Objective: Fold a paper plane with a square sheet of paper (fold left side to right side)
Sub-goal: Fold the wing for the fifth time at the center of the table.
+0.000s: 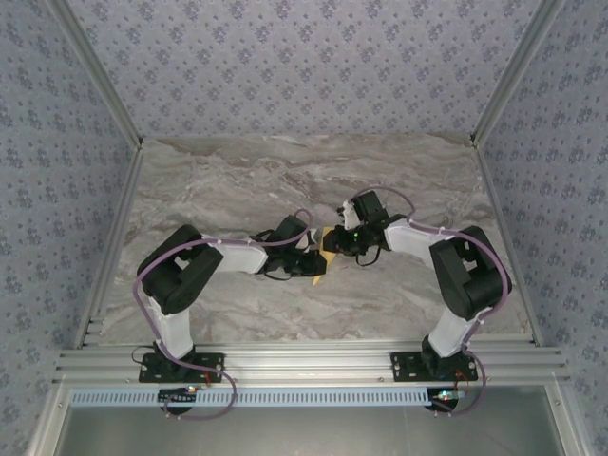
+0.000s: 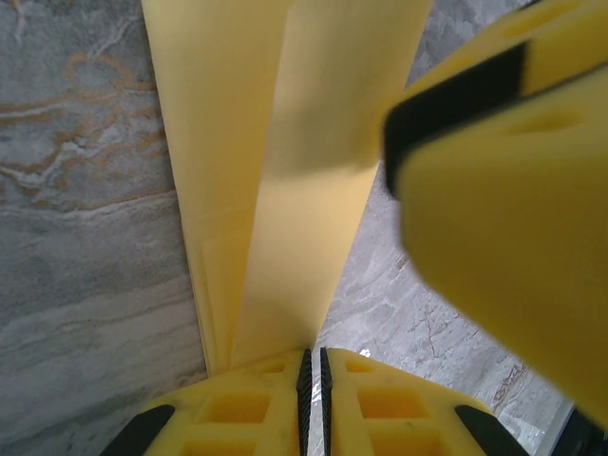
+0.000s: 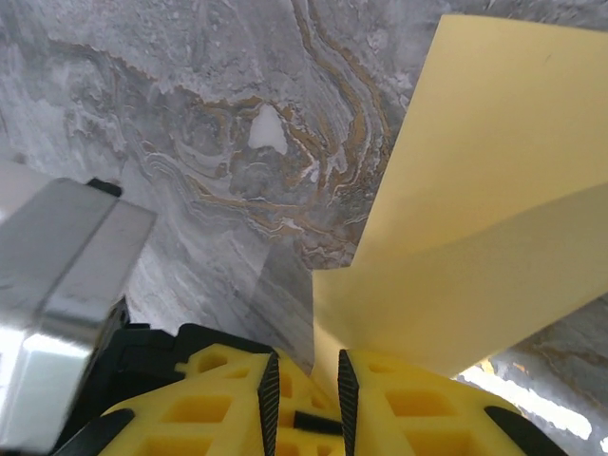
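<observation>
Folded yellow sheet of paper [image 1: 326, 251] at frame centre in top view, between 2 grippers meeting over marble table [image 1: 237, 180]. Left gripper [image 2: 313, 366]: jaws slightly apart at sheet's lower edge. Right gripper [image 3: 309, 372]: narrow gap between jaws, sheet corner reaching into it.

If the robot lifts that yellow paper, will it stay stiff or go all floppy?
Probably floppy: the yellow paper, at the left gripper's fingertips, is thin and bows between its creases. The folds likely stiffen it a little along their length. It looks very light, so a push would probably slide or crumple it on the table.
</observation>
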Controlling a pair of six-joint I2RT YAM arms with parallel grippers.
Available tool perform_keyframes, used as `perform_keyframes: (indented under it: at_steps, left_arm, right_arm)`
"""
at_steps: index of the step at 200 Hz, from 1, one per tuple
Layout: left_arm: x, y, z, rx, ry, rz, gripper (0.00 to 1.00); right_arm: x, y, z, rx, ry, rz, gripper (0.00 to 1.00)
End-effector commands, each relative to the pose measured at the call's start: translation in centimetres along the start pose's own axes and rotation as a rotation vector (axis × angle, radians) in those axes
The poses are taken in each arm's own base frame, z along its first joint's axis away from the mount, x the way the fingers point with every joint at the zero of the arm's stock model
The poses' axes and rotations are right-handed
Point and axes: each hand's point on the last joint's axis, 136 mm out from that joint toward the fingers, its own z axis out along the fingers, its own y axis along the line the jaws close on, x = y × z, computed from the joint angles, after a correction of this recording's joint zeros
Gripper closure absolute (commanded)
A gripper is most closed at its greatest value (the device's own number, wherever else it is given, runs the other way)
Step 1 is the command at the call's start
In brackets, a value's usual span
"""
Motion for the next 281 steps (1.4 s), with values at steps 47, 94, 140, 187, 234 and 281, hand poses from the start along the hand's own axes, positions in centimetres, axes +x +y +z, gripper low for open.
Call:
perform_keyframes:
  at_steps: [47,94,140,187,234,281]
  left_arm:
    - [3.2,3.8,0.2,-0.141,0.090,-0.066,0.87]
    - [3.3,3.8,0.2,-0.139,0.093,-0.064,0.87]
    - [3.5,4.0,0.3,-0.145,0.098,-0.066,0.88]
    - [3.6,4.1,0.4,-0.147,0.102,-0.067,0.88]
    - [3.6,4.1,0.4,-0.148,0.105,-0.068,0.88]
    - [3.7,4.2,0.5,-0.148,0.108,-0.069,0.89]
  right_arm:
    - [0.3,-2.4,1.8,0.063,0.026,-0.006,0.74]
    - [-0.3,-3.6,2.2,0.067,0.022,-0.014,0.74]
    - [-1.3,-4.6,1.5,0.096,0.010,-0.016,0.75]
    - [-3.1,-5.5,0.9,0.108,-0.003,-0.016,0.74]
    - [-4.6,-7.4,0.8,0.124,-0.009,0.007,0.74]
    - [-6.1,-8.6,0.2,0.113,-0.031,0.028,0.74]
